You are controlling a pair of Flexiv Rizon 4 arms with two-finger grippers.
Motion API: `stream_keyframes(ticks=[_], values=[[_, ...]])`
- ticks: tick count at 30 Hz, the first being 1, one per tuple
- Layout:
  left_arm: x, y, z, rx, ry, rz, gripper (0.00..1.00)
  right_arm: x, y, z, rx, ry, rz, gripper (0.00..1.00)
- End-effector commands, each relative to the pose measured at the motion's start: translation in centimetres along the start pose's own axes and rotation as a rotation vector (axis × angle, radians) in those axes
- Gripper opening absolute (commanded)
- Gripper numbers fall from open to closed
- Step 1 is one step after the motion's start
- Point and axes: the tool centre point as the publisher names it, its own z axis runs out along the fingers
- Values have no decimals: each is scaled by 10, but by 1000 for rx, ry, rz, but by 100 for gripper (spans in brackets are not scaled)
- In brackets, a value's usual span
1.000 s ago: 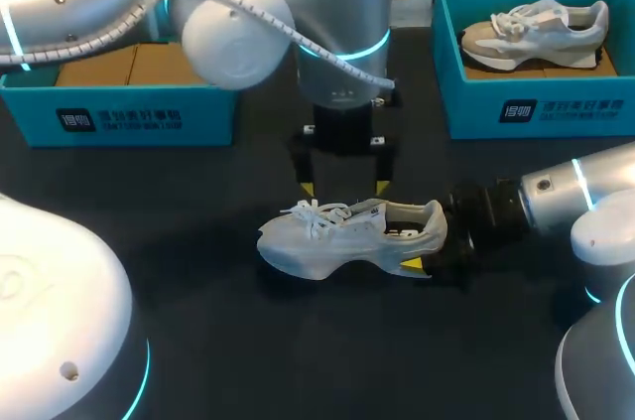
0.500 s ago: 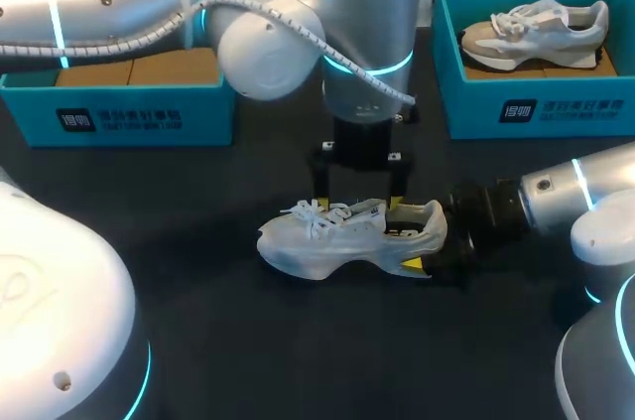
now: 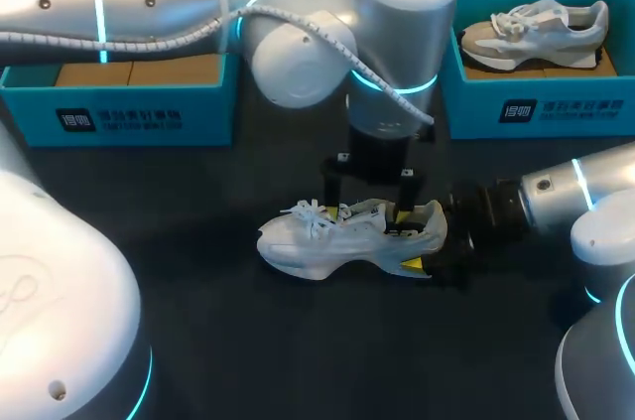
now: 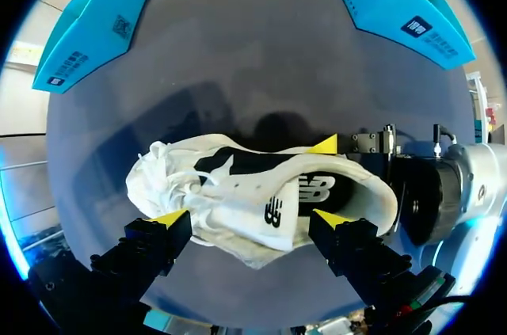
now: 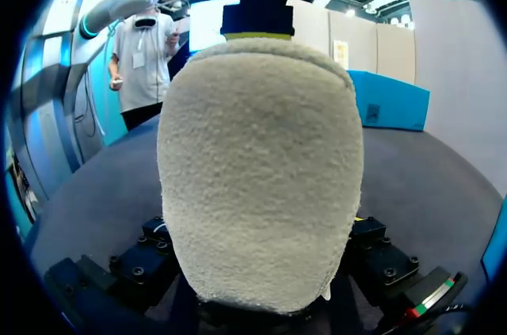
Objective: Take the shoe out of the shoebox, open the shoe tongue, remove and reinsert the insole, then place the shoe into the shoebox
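A white shoe [image 3: 342, 236] stands upright on the dark table, toe to the left. In the left wrist view the shoe [image 4: 253, 200] lies right under my open left gripper [image 4: 251, 218], one yellow tip over the laces and the other over the shoe's opening. From above, the left gripper [image 3: 369, 208] hangs just over the shoe's collar. My right gripper [image 3: 422, 241] comes in level from the right and is shut on the heel, one finger on each side. The heel [image 5: 261, 169] fills the right wrist view and hides that gripper's tips.
A teal shoebox [image 3: 149, 120] stands at the back left, partly behind my left arm. A second teal shoebox [image 3: 536, 112] at the back right holds another pale shoe [image 3: 536, 28]. Bare dark table lies in front of the shoe.
My left arm has moved right and come down, bringing its gripper from behind the laces to just over the shoe's opening. The shoe and the right arm have stayed put.
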Motion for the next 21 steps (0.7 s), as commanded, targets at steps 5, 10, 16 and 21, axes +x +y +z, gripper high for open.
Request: stream_keyframes(ticks=[5, 10, 16, 21], values=[[2, -3, 16, 1, -81, -4, 100, -1, -3, 5, 3, -1, 0, 0], [-11, -3, 26, -7, -138, -5, 100, -1, -3, 5, 3, -1, 0, 0], [-26, -3, 28, -5, -168, -21, 100, -1, -3, 5, 3, -1, 0, 0], [-35, -1, 19, 26, -192, -39, 100, -1, -3, 5, 3, -1, 0, 0]])
